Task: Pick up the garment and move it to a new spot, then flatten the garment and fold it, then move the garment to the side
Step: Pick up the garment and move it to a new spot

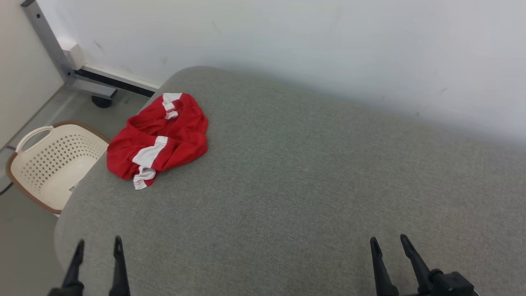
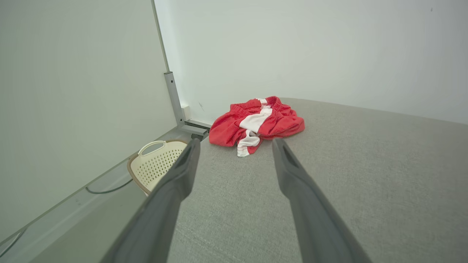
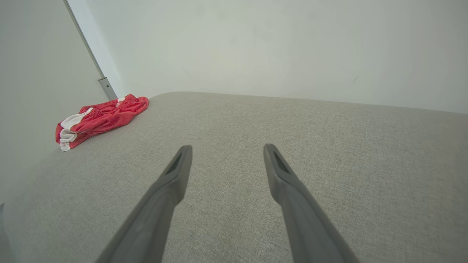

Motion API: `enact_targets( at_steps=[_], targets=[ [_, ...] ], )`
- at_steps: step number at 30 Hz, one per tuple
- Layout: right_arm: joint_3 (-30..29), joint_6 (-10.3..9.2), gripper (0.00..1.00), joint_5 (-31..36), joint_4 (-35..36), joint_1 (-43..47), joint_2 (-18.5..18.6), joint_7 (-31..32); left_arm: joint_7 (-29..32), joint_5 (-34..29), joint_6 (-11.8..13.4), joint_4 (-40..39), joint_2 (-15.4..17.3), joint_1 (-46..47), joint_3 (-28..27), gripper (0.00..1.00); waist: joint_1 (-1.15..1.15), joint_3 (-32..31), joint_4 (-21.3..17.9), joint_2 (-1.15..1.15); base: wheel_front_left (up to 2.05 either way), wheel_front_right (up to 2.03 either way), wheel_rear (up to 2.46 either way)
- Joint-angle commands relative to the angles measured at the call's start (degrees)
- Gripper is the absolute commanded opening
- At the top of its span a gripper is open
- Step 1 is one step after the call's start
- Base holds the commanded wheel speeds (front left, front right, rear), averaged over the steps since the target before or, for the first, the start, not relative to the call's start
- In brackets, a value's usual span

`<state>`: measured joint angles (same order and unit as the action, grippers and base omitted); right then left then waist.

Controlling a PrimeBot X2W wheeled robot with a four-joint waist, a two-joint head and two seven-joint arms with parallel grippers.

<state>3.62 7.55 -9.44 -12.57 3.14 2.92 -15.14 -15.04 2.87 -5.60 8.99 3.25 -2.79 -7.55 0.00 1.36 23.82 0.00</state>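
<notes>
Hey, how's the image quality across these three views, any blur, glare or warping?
Head view: soft even light, no glare, red garment crisp, faint shadow where the grey surface meets the wall. Left wrist view: wide-angle stretch, the left gripper looks oversized and soft near the bottom edge. Right wrist view: same stretch on the right gripper.

A big soft grey top [image 1: 308,185], maybe a bed or a padded bench, runs up to the white wall [image 1: 328,41]. One thing lies on it: a red and white garment [image 1: 158,137], all bunched up, near the far left corner and close to the edge. Down on the floor [image 1: 24,246] beside that edge sits a cream basket [image 1: 53,164] with holes.
</notes>
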Motion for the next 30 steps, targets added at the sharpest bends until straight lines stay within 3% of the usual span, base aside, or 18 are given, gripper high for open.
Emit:
enact_targets(
  at_steps=[1, 9, 30],
  targets=[
    [0.41, -0.10, 1.00, 0.75, 0.25, -1.22, -0.05, -0.04, -0.14, 0.92, -0.39, 0.82, 0.75, 2.92, -0.86, 1.00, 0.00, 1.20, -1.71, 0.00, 0.00, 0.00, 0.00],
    [2.04, -0.10, 1.00, 1.45, 1.38, -5.13, 1.46, -0.05, -0.14, 2.94, -0.95, 6.50, 3.81, 14.42, -3.18, 1.00, 0.00, 5.56, -6.49, 0.00, 0.00, 0.00, 0.00],
    [5.98, -0.11, 1.00, 1.75, 4.62, -16.58, 2.17, -0.04, 2.08, 6.71, -1.74, 28.80, 18.15, 43.59, -6.07, 1.00, 0.00, 19.17, -22.19, 0.00, 0.00, 0.00, 0.00]
  ],
)
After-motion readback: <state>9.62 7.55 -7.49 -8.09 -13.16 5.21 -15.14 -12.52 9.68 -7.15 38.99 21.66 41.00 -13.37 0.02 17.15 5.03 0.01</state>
